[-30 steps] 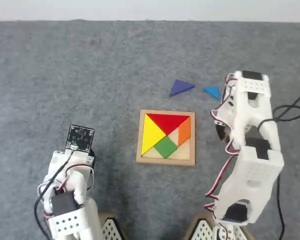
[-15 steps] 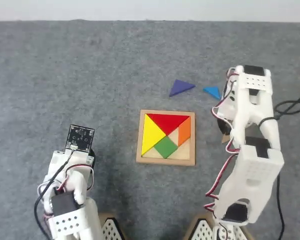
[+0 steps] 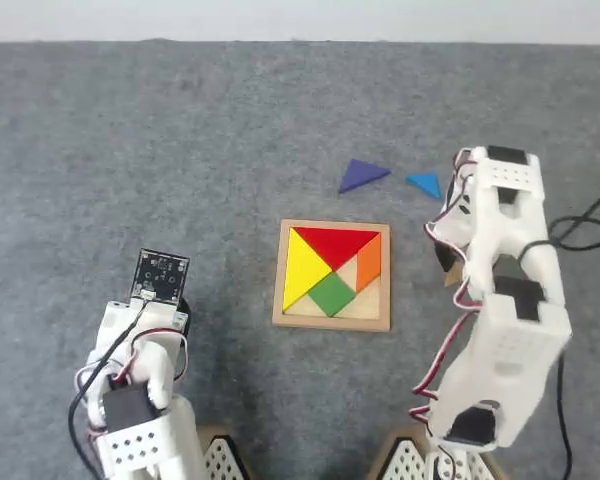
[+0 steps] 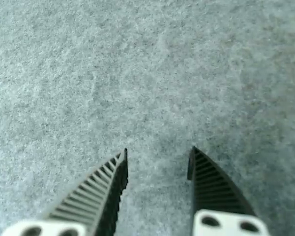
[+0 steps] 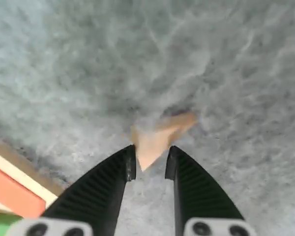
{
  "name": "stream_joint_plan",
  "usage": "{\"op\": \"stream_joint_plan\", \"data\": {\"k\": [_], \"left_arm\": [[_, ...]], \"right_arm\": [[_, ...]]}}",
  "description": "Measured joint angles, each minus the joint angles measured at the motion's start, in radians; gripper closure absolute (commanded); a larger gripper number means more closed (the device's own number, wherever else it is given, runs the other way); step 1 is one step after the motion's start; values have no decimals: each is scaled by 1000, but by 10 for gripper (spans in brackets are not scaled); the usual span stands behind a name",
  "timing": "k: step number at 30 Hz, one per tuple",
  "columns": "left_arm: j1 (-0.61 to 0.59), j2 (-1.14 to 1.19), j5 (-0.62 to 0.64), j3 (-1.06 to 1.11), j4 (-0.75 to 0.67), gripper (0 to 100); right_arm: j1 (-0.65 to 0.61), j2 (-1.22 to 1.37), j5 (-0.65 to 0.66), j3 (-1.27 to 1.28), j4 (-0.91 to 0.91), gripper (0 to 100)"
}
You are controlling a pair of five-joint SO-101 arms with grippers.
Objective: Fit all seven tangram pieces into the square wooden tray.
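Note:
The square wooden tray (image 3: 332, 322) lies mid-table holding red (image 3: 332, 243), yellow (image 3: 302, 275), green (image 3: 332, 294) and orange (image 3: 369, 262) pieces. A purple triangle (image 3: 363, 175) and a small blue triangle (image 3: 423, 183) lie on the carpet beyond it. To the tray's right, my right gripper (image 5: 150, 160) is partly open around one corner of a tan wooden piece (image 5: 160, 133), which peeks out beside the arm (image 3: 450, 277). My left gripper (image 4: 157, 157) stands open over bare carpet, with the left arm (image 3: 140, 370) at the near left.
The tray's corner (image 5: 17, 169) with the orange piece (image 5: 7, 191) lies close beside the right gripper. Grey carpet covers the whole table. A black cable (image 3: 580, 225) trails off at the right edge.
The right arm's wrist shifted slightly away from the tray, and the tan piece's edge came into sight beside it. The left arm has not moved.

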Motion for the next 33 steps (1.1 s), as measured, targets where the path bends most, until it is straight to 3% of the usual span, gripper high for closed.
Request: {"op": "stream_joint_plan", "data": {"k": [7,14,18,22,33], "left_arm": [[0,0,0,0,0,807],[0,0,0,0,0,807],[0,0,0,0,0,807],[0,0,0,0,0,807],[0,0,0,0,0,807]], "right_arm": [[-25,-361,-75,391,-308,868],[-32,-546,-256,654,-453,668],[-14,-548,-345,672,-459,608],[-15,-548,-440,672,-470,630],[-48,-381,-514,549,-473,673]]}}
